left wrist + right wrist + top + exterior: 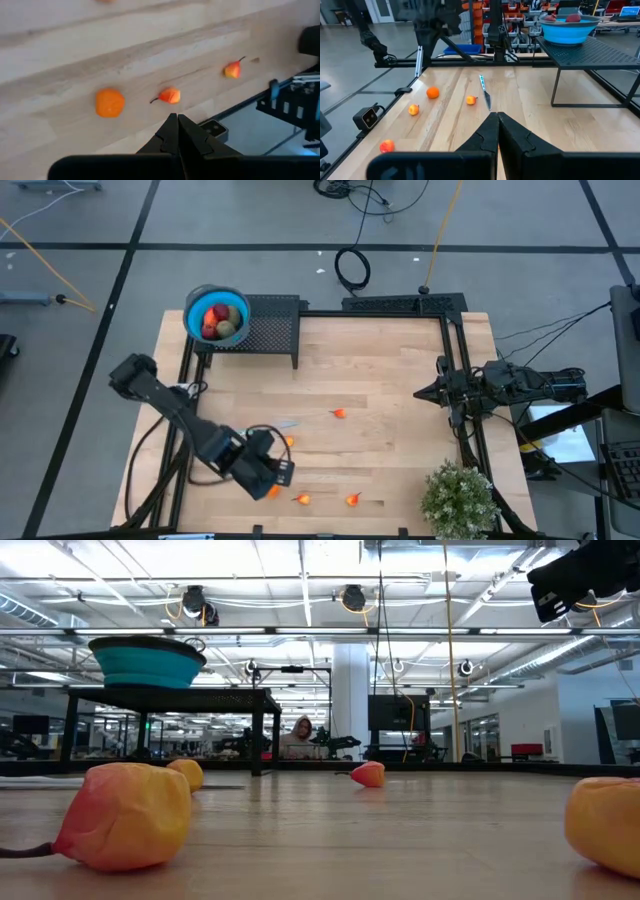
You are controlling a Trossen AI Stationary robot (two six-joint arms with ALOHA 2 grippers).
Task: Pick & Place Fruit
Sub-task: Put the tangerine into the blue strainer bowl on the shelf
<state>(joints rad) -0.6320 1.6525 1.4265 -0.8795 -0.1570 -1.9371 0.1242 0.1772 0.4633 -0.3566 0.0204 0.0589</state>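
Note:
Several small orange and orange-red fruit lie loose on the wooden table: one [339,413] near the middle, one [289,442] by my left arm, three [303,499] [352,500] near the front edge. More fruit [218,320] sit in the blue bowl [196,302] on a black mesh stand at the far left. My left gripper [283,472] hangs shut, slanting down above the near left of the table. In the left wrist view a round orange fruit [110,102] and a stemmed one [170,95] lie just beyond its tips [177,120]. My right gripper [425,392] waits shut at the right edge.
A slim silver knife [485,92] lies flat on the table between the loose fruit and the stand [272,330]. A small potted plant [458,498] stands at the near right corner. A black frame [452,360] runs along the table's right and far edges.

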